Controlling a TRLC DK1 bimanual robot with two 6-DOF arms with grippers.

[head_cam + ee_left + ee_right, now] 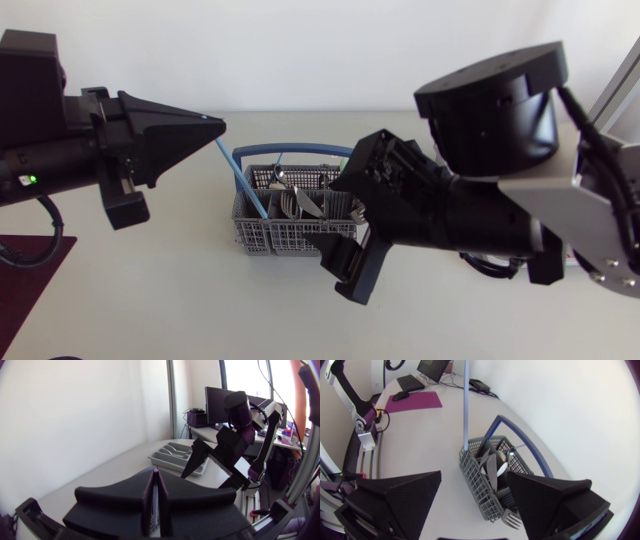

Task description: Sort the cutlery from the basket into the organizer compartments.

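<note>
Your left claw (215, 124) grips a blue stick (243, 180) standing in the basket (275, 238); your right claw (474, 480) gapes. Pull askew and the basket may tip.

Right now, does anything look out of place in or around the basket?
A thin blue stick rises from a corner of the basket, far taller than the cutlery. Its top ends by the shut left gripper; contact is unclear.

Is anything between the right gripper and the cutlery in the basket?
Nothing visible. The right gripper is open above the basket, its cutlery in plain sight ahead of the fingers. The blue handle arches to one side and a blue stick stands in a corner compartment, both off the direct line.
</note>
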